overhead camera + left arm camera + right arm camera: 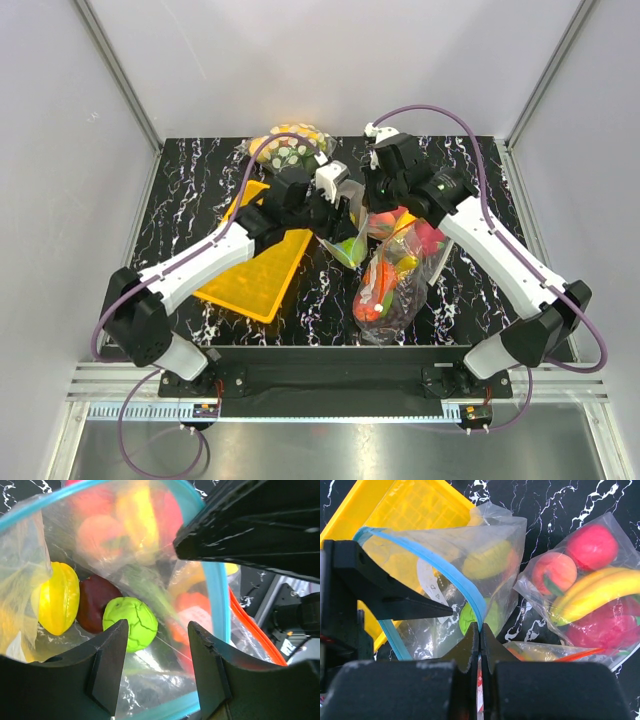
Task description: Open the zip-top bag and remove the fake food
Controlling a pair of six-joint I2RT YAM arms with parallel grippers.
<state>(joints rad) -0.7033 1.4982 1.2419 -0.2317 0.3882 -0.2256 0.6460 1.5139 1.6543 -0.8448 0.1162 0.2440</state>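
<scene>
The zip-top bag stands with its blue-teal zip strip pulled into a wide loop. My right gripper is shut on that strip at its near corner. My left gripper is open, its fingers reaching into the bag's mouth with nothing between them. The fake food lies in the bag's bottom: a bright green ball just past the left fingertip, a dark red fruit and a yellow-green piece. From above, both grippers meet over the bag at mid-table.
A yellow tray lies left of the bag under the left arm. A larger clear bag of red and orange fruit lies at the right, another with a peach and a banana beside it. A white-dotted bag sits at the back.
</scene>
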